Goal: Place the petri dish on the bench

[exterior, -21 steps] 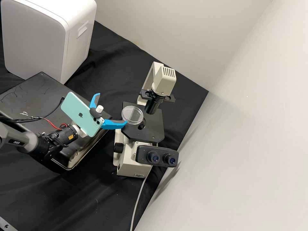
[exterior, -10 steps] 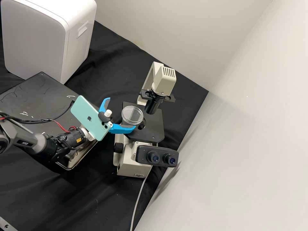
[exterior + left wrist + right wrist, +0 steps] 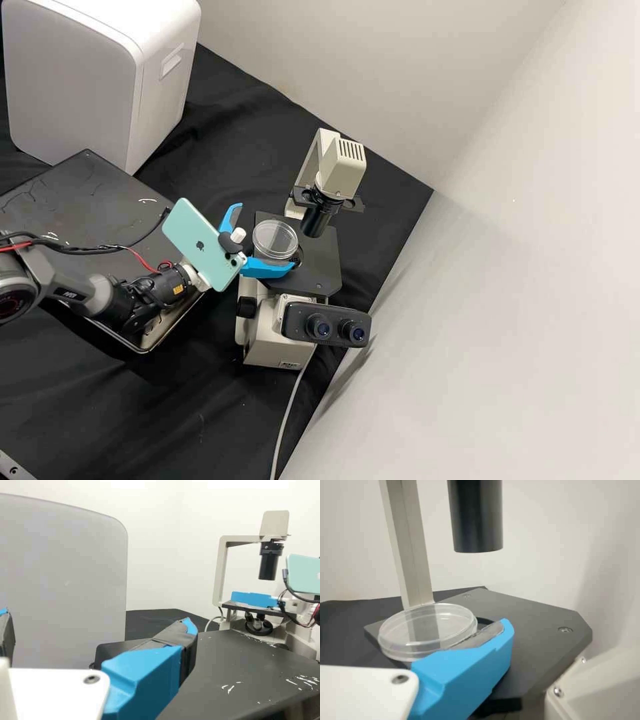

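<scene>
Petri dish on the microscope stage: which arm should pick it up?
Right. The right pincer is open at the petri dish on the microscope stage; the left pincer sits well away over a dark box.

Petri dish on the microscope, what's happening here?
The right gripper is at the microscope stage, open, with one blue finger alongside the clear petri dish. The dish sits on the black stage, not gripped or lifted yet, so it is not on the bench.
</scene>
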`<state>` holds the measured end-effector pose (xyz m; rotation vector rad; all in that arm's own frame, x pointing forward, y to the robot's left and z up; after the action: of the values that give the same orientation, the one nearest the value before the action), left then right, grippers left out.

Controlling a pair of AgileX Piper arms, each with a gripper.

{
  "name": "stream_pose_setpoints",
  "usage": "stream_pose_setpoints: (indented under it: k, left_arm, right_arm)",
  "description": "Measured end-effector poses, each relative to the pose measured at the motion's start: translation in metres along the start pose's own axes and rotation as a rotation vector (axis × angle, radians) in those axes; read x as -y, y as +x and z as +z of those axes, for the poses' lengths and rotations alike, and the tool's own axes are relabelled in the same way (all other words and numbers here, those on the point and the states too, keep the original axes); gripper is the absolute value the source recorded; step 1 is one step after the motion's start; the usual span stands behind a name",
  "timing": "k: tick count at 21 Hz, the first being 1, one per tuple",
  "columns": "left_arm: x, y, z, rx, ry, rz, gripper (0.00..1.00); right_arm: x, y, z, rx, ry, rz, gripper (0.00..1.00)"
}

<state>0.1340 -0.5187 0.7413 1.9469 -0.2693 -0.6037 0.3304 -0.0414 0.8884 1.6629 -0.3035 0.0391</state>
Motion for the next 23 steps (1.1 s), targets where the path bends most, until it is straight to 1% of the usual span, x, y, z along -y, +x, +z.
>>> stream_pose_setpoints:
  k: [3,6,7,9,11,15,19,23]
  left_arm:
    - [0.0,0.0,0.0,0.0,0.0,0.0,1.0]
    - [0.0003,0.0,0.0,-0.001,0.001,-0.002,1.0]
    - [0.0011,0.0,0.0,-0.002,0.002,-0.006,1.0]
    - [0.0018,0.001,0.0,-0.003,0.003,-0.01,1.0]
    - [0.002,0.001,0.0,-0.003,0.003,-0.011,1.0]
    - [0.002,0.001,-0.001,-0.007,0.004,-0.011,1.0]
    - [0.0018,0.001,-0.002,-0.012,0.004,-0.009,1.0]
    - [0.0018,0.001,-0.002,-0.012,0.004,-0.009,1.0]
  right_arm:
    - [0.001,0.011,0.002,0.006,-0.008,-0.004,1.0]
    - [0.002,0.02,0.003,0.005,-0.033,-0.003,1.0]
    - [0.003,0.023,0.006,0.014,-0.04,-0.01,1.0]
    - [0.005,0.027,0.008,0.027,-0.053,-0.022,1.0]
    - [0.005,0.031,0.008,0.026,-0.061,-0.021,1.0]
    - [0.007,0.038,0.011,0.035,-0.081,-0.024,1.0]
    - [0.006,0.042,0.015,0.041,-0.081,-0.017,1.0]
    - [0.006,0.044,0.015,0.041,-0.083,-0.017,1.0]
